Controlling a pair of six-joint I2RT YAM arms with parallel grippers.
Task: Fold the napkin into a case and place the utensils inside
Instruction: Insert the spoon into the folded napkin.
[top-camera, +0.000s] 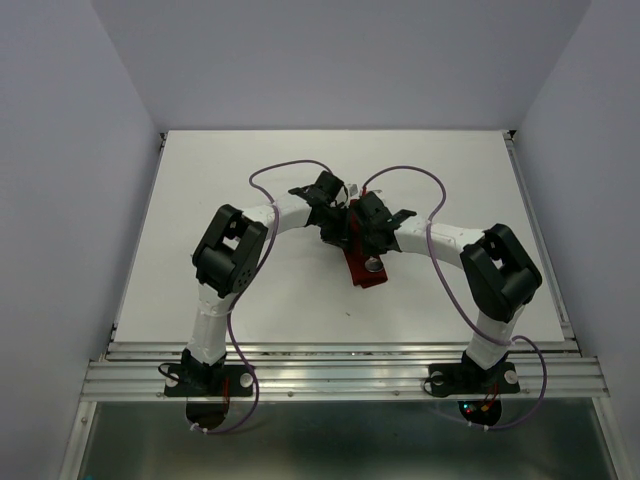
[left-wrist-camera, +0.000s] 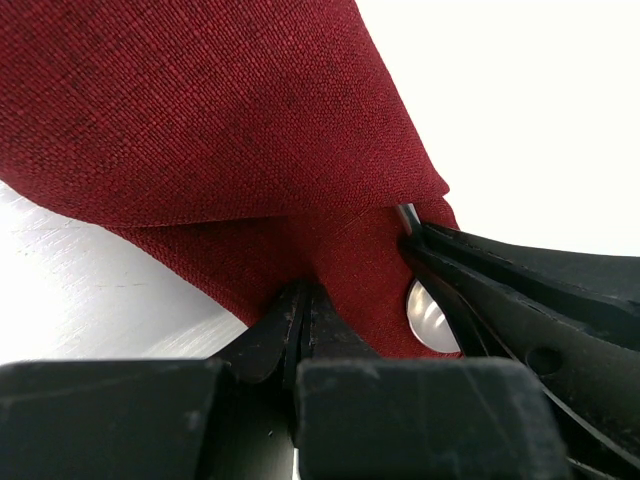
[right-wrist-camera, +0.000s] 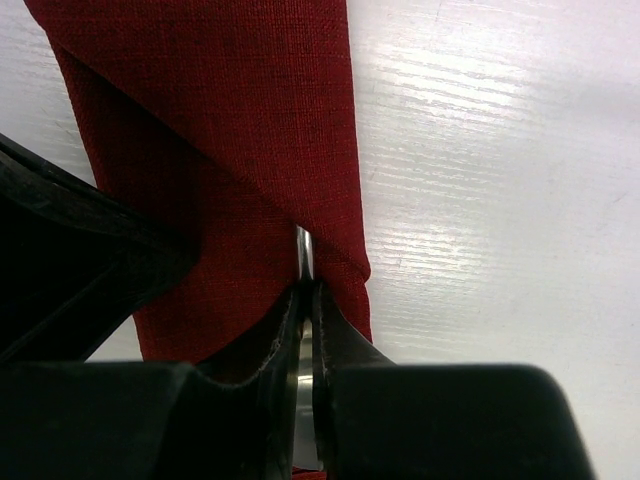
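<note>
Maroon woven cloth napkin (top-camera: 358, 272) lies as a narrow folded strip on the white worktop (top-camera: 250, 170), its long axis running from both end effectors toward our bases. We see our left end effector (left-wrist-camera: 300, 310) pinched shut on its fold, and our right end effector (right-wrist-camera: 308, 295) clamped on a thin silver utensil handle (right-wrist-camera: 303, 250) just beside it

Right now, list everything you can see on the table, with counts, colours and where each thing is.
napkin: one, dark red, folded strip, mid-table between the grippers.
spoon: one, silver, bowl showing against the napkin beside the right gripper.
table: one, white, beneath everything.
left gripper: one, black, shut on the napkin's edge.
right gripper: one, black, shut on thin silver metal, apparently the spoon.
</note>
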